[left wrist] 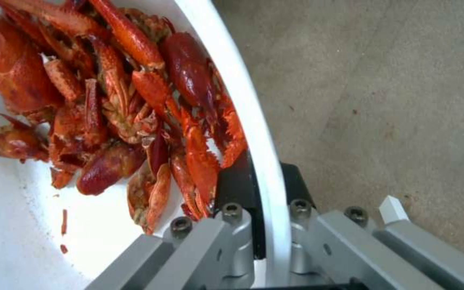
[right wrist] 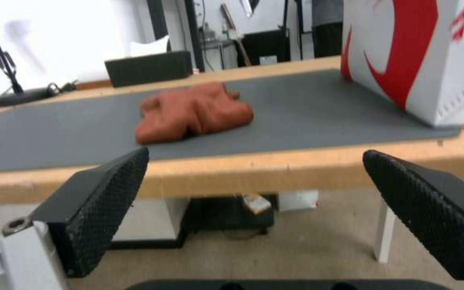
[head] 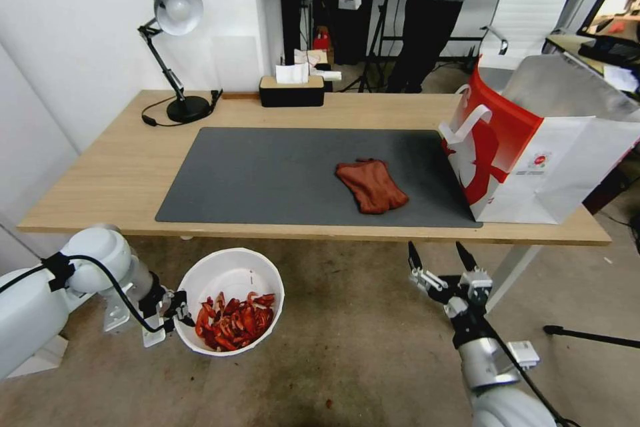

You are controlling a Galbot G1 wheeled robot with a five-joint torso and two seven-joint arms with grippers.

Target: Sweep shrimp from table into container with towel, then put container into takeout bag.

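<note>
One table (head: 133, 167) carrying one dark grey mat (head: 280, 173), one towel (head: 371, 185) at the mat's 3 o'clock side, one takeout bag (head: 533, 153) at the table's 3 o'clock end, one desk lamp (head: 175, 33) at 10 o'clock, one tissue box (head: 291, 89) at 12 o'clock. One container (head: 230, 273) off the table's 7 o'clock corner, with one heap of shrimp (head: 235, 321) inside, pieces too overlapped for an exact count. Two grippers: left gripper (head: 175, 312), right gripper (head: 441, 257).
</note>
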